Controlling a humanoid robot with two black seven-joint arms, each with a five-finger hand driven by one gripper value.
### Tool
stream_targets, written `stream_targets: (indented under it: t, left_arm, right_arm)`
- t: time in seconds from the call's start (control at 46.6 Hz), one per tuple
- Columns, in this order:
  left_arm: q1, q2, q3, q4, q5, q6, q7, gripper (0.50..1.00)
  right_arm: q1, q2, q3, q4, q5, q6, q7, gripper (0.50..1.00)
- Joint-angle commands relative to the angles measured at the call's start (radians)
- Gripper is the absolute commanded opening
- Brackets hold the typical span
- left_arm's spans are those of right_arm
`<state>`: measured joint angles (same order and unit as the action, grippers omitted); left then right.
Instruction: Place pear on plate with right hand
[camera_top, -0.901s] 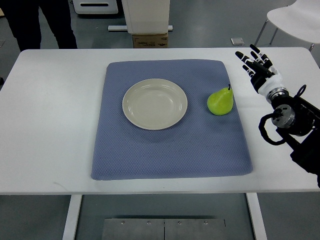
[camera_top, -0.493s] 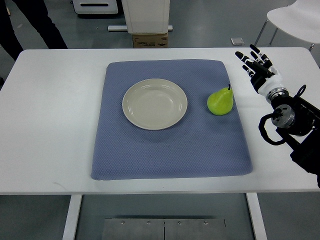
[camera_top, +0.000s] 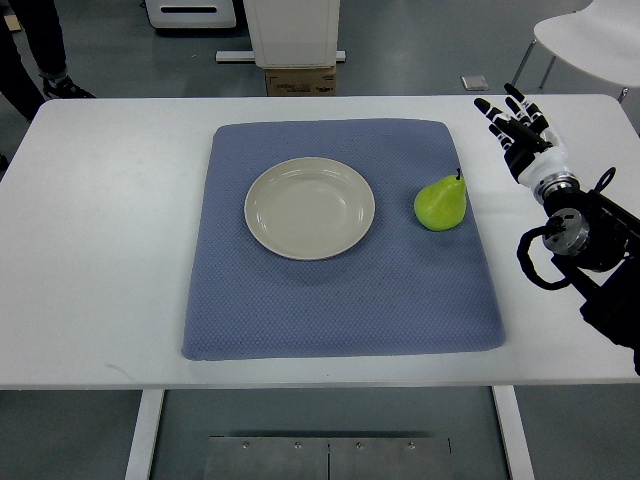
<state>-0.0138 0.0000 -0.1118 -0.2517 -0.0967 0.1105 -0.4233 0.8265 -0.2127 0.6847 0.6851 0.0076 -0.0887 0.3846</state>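
Nothing is done yet: the pear (camera_top: 441, 203) lies on the mat (camera_top: 340, 300), right of the empty plate (camera_top: 310, 208). The right hand (camera_top: 522, 135) hovers beside it, fingers spread, holding nothing. Grasping and placing remain.

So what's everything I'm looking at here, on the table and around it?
white rectangular table: one, white, fills most of the view
blue-grey textured cloth mat: one, blue-grey, middle of the table
round cream ceramic plate: one, cream, on the mat, left of centre, nothing on it
green pear with dark stem: one, yellow-green, on the mat to the right of the plate, apart from it
cardboard box: one, brown, on the floor beyond the table
white chair: one, white, top right corner
person's legs: dark trousers, top left corner
right hand: one, black and white, fingers spread, over the table's right side, holding nothing
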Motion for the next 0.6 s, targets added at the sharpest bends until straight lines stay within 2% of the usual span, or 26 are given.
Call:
stream_targets:
  t: [0.0,0.086,0.15,0.472,0.579]
  left_arm:
    - [0.000,0.000,0.000,0.000,0.000,0.000,0.000,1.000]
    - [0.000,0.000,0.000,0.000,0.000,0.000,0.000,1.000]
    - [-0.002,0.000,0.000,0.000,0.000,0.000,0.000,1.000]
    - [0.000,0.000,0.000,0.000,0.000,0.000,0.000,1.000]
    - [-0.002,0.000,0.000,0.000,0.000,0.000,0.000,1.000]
  right_arm:
    - [-0.003,0.000,-0.001,-0.001,0.000,0.000,0.094,1.000]
    - [-0.001,0.000,-0.001,-0.002,0.000,-0.002,0.183,1.000]
    - [0.003,0.001,0.001,-0.004,0.000,-0.005,0.207,1.000]
    - [0.031,0.010,-0.001,-0.007,0.000,0.003,0.200,1.000]
    - [0.006,0.006,-0.001,-0.009,0.000,0.018,0.165,1.000]
